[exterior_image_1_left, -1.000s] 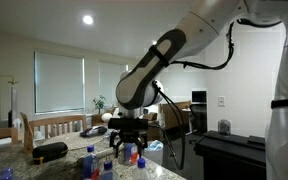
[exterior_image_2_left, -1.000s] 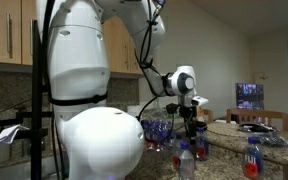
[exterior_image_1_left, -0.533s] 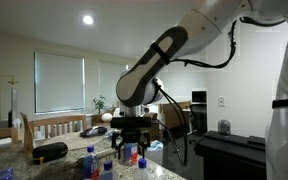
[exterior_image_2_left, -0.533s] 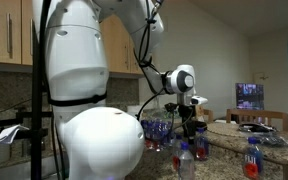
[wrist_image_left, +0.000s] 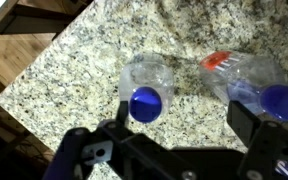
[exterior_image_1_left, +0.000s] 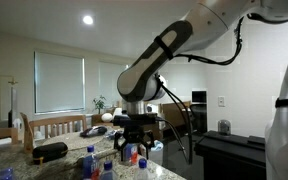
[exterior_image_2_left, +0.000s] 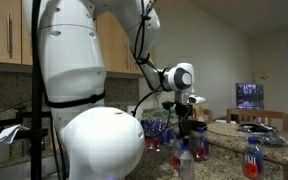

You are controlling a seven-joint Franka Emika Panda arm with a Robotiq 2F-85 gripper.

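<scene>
My gripper [wrist_image_left: 184, 115] is open and empty, pointing down over a speckled granite counter [wrist_image_left: 74, 70]. In the wrist view a clear plastic bottle with a blue cap [wrist_image_left: 145, 103] stands just inside my left finger. A second clear bottle with a blue cap [wrist_image_left: 281, 100] and a red label lies close to my right finger. In both exterior views the gripper [exterior_image_1_left: 131, 146] [exterior_image_2_left: 188, 133] hangs just above a cluster of blue-capped bottles [exterior_image_1_left: 112, 166] [exterior_image_2_left: 187, 157].
A black pouch [exterior_image_1_left: 50, 152] lies on the counter, with wooden chairs [exterior_image_1_left: 54, 126] behind it. A blue-labelled bottle [exterior_image_2_left: 251, 158] stands apart. The counter's edge [wrist_image_left: 29, 55] drops off to dark floor. The white robot base [exterior_image_2_left: 94, 140] fills the foreground.
The arm has shifted slightly to the right in one exterior view. The gripper stays open above the bottles at about the same height.
</scene>
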